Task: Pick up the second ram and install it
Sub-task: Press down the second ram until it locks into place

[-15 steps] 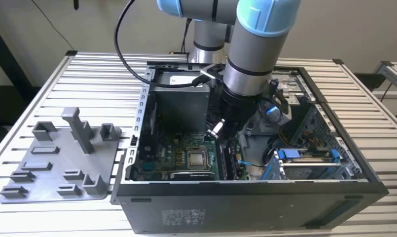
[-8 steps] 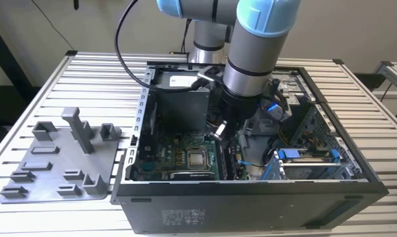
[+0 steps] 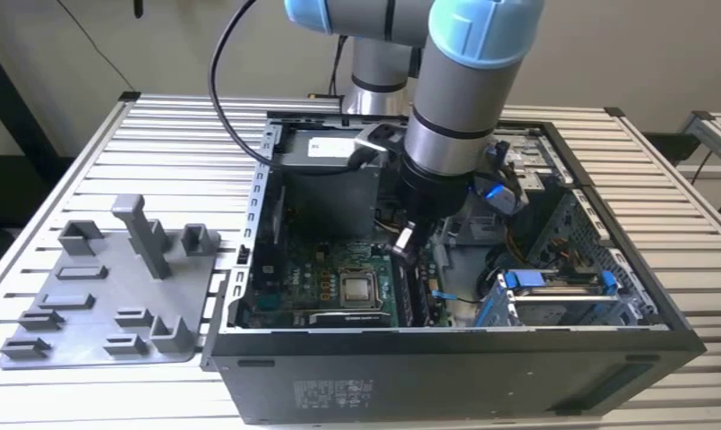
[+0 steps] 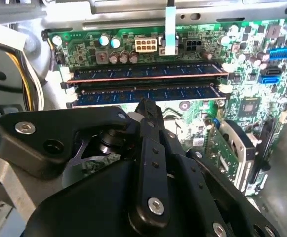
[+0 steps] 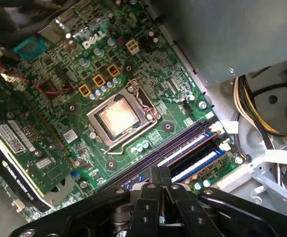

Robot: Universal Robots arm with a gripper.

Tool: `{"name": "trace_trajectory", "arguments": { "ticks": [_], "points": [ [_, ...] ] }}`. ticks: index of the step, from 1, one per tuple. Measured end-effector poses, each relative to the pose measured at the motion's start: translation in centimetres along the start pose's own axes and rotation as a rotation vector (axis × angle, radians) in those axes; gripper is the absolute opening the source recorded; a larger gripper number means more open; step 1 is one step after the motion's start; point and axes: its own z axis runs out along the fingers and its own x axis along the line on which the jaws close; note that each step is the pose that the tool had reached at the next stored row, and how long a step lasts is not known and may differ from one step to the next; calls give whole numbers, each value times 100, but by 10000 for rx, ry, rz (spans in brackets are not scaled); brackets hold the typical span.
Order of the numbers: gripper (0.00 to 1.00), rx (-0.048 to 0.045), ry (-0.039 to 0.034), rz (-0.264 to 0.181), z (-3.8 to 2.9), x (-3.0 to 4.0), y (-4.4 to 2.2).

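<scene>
Here the arm reaches down into an open computer case (image 3: 456,358) that lies on its side on a slatted metal table (image 3: 98,394), with the claw (image 3: 405,240) low over the green motherboard (image 3: 336,269). In both wrist views the two black fingers (image 5: 159,190) are drawn together with no visible gap and nothing shows between them, so the claw appears closed and empty.

In the second wrist view two memory sticks lie side by side in the board's long slots. The second ram (image 4: 145,93), a dark stick with a row of blue-tinted chips, sits in the slot nearer the claw, just beyond the fingertip (image 4: 146,109), and the white latches at both ends stand against it. The other ram stick (image 4: 143,73) sits in the slot just beside it, on the far side from the claw. Whether the fingertip touches the second ram I cannot tell. In the first wrist view the same sticks (image 5: 195,158) run diagonally just ahead of the fingers, between the processor in its socket (image 5: 117,118) and a bundle of yellow and black cables (image 5: 262,103).

On the table, toward the exterior view's left of the case, stands a grey plastic fixture tray (image 3: 109,296) with upright posts, well apart from the claw.
</scene>
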Motion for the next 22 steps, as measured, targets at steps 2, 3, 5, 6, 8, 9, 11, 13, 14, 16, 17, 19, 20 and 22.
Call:
{"name": "trace_trajectory", "arguments": {
  "ticks": [2, 3, 5, 6, 8, 9, 11, 13, 14, 16, 17, 19, 20, 22],
  "points": [
    [11, 3, 4, -216, 2, 1, 2],
    [11, 4, 6, -326, 3, 2, 4],
    [11, 6, 11, -558, 5, 2, 5],
    [11, 8, 15, -685, 6, 2, 6],
    [11, 12, 24, -1022, 8, 3, 6],
    [11, 15, 29, -1219, 9, 3, 6],
    [11, 20, 39, -1578, 10, 3, 6],
    [11, 24, 48, -1937, 12, 3, 6],
    [11, 26, 52, -2117, 13, 3, 6],
    [11, 29, 58, -2488, 16, 2, 6],
    [11, 30, 61, -2667, 18, 2, 6],
    [11, 31, 64, -3033, 22, 2, 6],
    [11, 32, 66, -3212, 24, 2, 6],
    [11, 33, 69, -3572, 28, 3, 6]
  ]
}}
